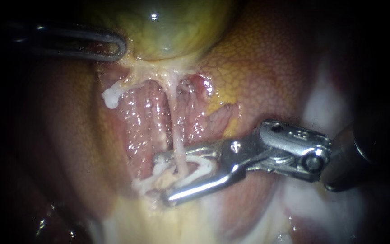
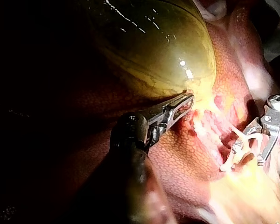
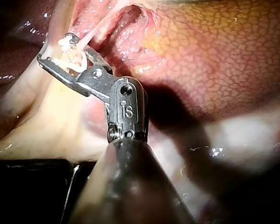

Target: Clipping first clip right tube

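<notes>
Right instrument (image 1: 161, 178), jaws holding a white clip (image 1: 199, 165) that straddles the right tube (image 1: 175, 135); far left, left instrument (image 1: 119, 47), shaft lost in shadow, pinches the gallbladder (image 1: 168, 27).

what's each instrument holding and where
Right instrument holds an open clip between its jaws, straddling the tube. Left instrument seems to grip the gallbladder at its edge near the tube.

A thin, pale, glistening right tube (image 1: 175, 131) ran taut down from the yellow-green gallbladder (image 1: 168, 27). An open, white, V-shaped clip (image 1: 202, 163) straddled its lower end.
</notes>
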`<state>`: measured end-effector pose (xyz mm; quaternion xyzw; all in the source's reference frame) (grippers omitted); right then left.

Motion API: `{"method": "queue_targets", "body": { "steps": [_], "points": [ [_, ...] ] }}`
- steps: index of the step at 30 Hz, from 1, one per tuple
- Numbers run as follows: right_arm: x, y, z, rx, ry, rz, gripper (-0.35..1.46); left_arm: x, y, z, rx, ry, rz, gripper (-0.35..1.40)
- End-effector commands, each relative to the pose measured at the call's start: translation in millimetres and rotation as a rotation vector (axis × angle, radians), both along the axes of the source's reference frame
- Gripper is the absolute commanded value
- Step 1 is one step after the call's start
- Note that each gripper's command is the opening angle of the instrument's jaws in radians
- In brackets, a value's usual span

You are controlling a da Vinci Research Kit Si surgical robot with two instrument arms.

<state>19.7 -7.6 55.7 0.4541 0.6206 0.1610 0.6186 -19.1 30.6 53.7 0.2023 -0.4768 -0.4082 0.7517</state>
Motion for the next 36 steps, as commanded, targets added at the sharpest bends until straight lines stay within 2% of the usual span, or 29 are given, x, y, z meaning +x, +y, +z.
{"method": "queue_targets", "body": {
  "steps": [1,7,15,17,18,19,36],
  "points": [
    [0.1,0.0,0.1,0.009,-0.006,0.001,0.34,0.0,0.0,0.0,0.0,0.0,0.0,-0.35],
    [0.1,0.1,0.3,0.031,-0.015,-0.002,0.22,0.0,0.0,0.0,0.0,0.0,0.0,-0.35],
    [0.1,0.2,0.4,0.036,-0.017,-0.003,-0.06,0.0,0.0,0.0,0.0,0.0,0.0,-0.35],
    [0.0,0.2,0.4,0.036,-0.017,-0.003,-0.17,0.0,0.0,0.0,0.0,0.0,0.0,-0.35],
    [0.0,0.2,0.5,0.036,-0.017,-0.003,-0.32,0.0,0.0,0.0,0.0,0.0,0.0,-0.35],
    [0.0,0.3,0.5,0.036,-0.017,-0.004,-0.35,0.0,0.0,0.0,0.0,0.0,0.0,-0.35],
    [-0.2,0.6,1.0,0.047,-0.021,-0.006,-0.35,0.0,0.0,-0.1,0.0,0.0,0.0,-0.35]
  ]
}}
